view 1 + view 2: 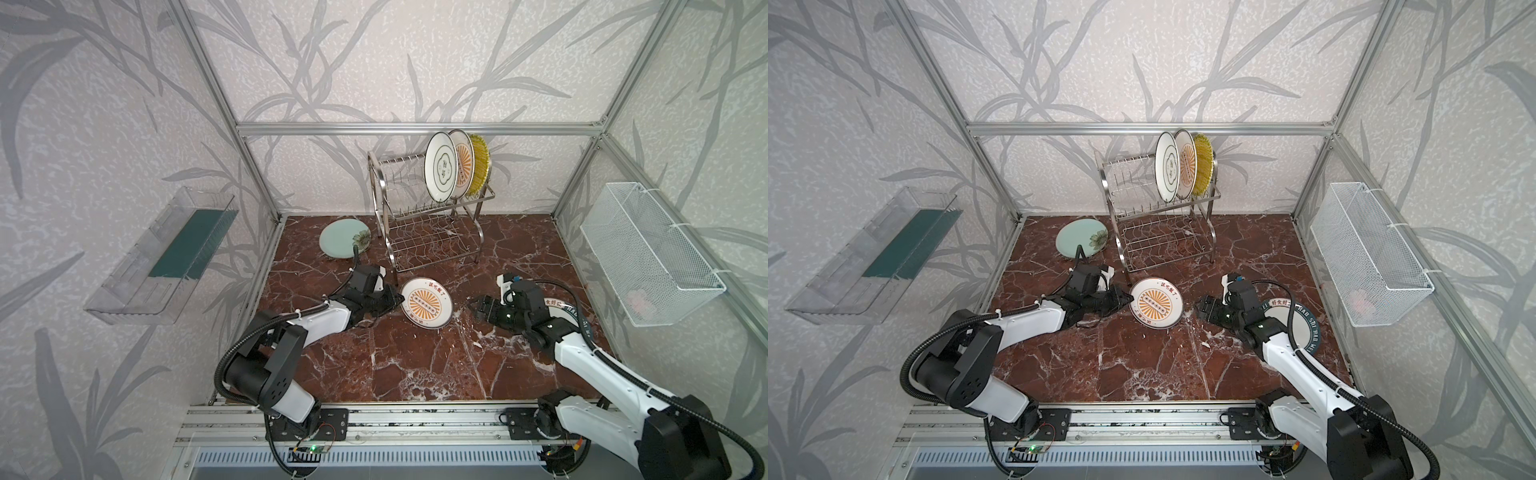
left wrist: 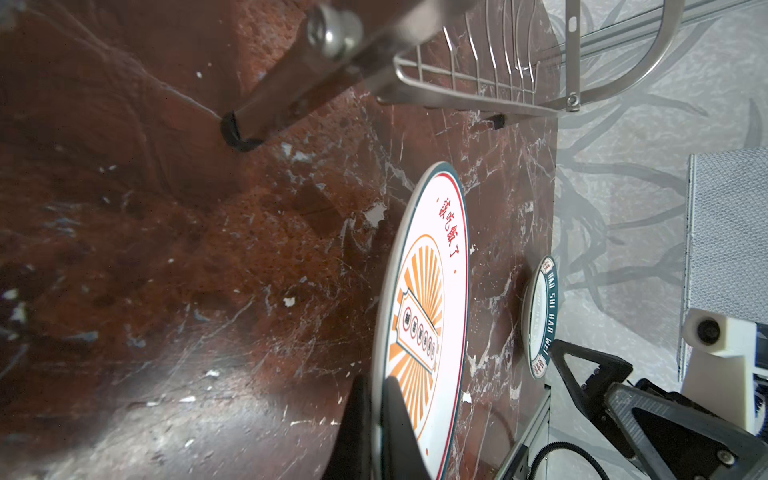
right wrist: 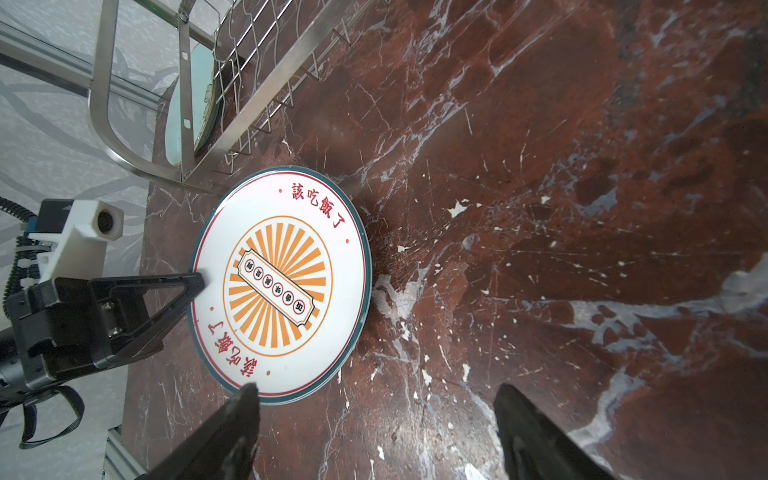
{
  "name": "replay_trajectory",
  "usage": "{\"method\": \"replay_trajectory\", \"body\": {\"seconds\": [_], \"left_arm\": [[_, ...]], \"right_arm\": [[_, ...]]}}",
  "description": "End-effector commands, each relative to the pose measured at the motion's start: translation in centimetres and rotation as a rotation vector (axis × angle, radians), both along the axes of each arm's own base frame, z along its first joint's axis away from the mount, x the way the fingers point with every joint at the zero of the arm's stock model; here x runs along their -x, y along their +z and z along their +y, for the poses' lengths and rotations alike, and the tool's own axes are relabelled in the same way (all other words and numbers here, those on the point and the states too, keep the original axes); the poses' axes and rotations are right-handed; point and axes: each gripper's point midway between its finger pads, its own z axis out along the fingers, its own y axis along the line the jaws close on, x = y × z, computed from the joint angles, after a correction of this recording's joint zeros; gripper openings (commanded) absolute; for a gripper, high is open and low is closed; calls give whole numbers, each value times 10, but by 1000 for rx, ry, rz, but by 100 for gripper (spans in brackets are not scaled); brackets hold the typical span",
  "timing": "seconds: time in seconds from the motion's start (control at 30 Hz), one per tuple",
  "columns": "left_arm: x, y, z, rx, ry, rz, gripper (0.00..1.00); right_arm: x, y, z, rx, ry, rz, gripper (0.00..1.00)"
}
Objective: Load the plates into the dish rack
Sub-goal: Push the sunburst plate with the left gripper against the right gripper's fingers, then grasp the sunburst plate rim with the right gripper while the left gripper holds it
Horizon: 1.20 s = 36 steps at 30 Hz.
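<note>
White glaze, orange sunburst centre, red lettering, teal rim: sunburst plate [image 1: 427, 302] held above marble tabletop [image 1: 415, 365], just before dish rack [image 1: 432, 232] front foot. L gripper [image 1: 400, 300] clamped on its left rim. R gripper [image 1: 473, 308] jaws apart, near right rim, gap btwn. Upper tier, right end: three upright plates [image 1: 457, 164]; prongs to their left free. Mint plate [image 1: 343, 243] flat, left of rack.

The dish rack [image 1: 436, 207] has its upper tier's left slots open; three plates [image 1: 441, 166] crowd the right end. The lower tier looks bare, though its wires blur it. The near middle of the worktop [image 1: 415, 365] is open; a sunburst plate [image 1: 426, 302] is held up just before the rack's front leg.
</note>
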Motion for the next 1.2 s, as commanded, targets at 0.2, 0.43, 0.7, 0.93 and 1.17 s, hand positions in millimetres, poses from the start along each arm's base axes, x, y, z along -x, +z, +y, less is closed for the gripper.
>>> {"method": "replay_trajectory", "body": {"seconds": [0.2, 0.43, 0.7, 0.93, 1.17], "left_arm": [[-9, 57, -23, 180, -69, -132, 0], [-6, 71, -33, 261, -118, -163, 0], [-2, 77, -39, 303, -155, -177, 0], [4, 83, -51, 346, -198, -190, 0], [5, 82, -56, 352, -207, -190, 0]], "right_arm": [[-4, 2, 10, -66, 17, -10, 86], [-4, 1, 12, -82, 23, -9, 83], [-7, 1, 18, -113, 36, -11, 71], [-10, 3, 24, -145, 47, -18, 60], [-11, 6, 27, -166, 56, -21, 48]]}}
